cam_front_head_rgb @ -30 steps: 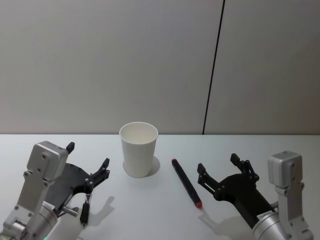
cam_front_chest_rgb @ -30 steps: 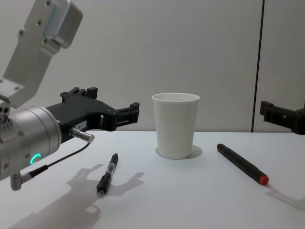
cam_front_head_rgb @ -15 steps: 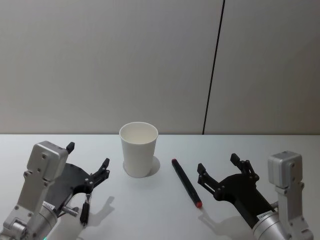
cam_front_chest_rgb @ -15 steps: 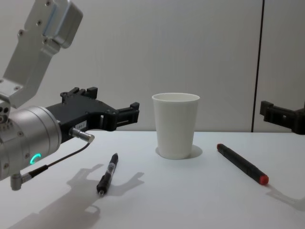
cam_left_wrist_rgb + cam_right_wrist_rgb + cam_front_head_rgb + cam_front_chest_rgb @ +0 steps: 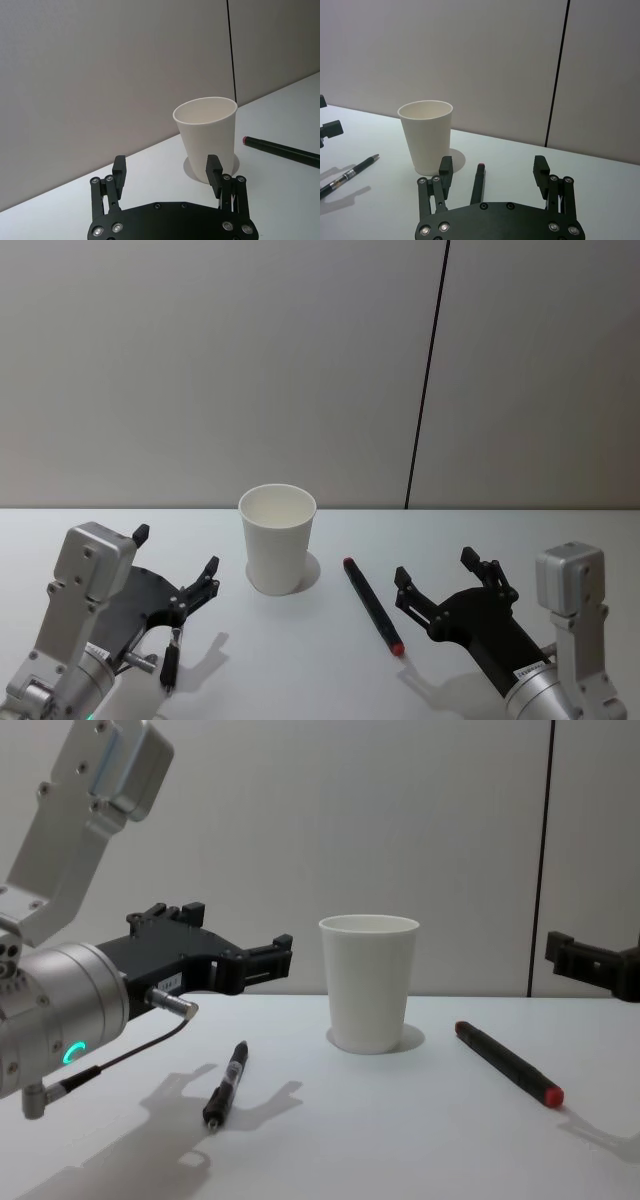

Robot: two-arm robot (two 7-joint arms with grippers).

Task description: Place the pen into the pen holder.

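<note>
Though white against black pen (image 5: 226,1083), label (image 5: 348,173) unreadable.

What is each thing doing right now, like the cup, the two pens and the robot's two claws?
Pen holder: standing upright on the table, no pen sticking out.
Thin black pen: lying flat on the robot's left of the cup, not held.
Red-tipped pen: lying flat on the robot's right of the cup, not held.
Left gripper: open, empty, above the thin pen.
Right gripper: open, empty, beside the red-tipped pen.
</note>
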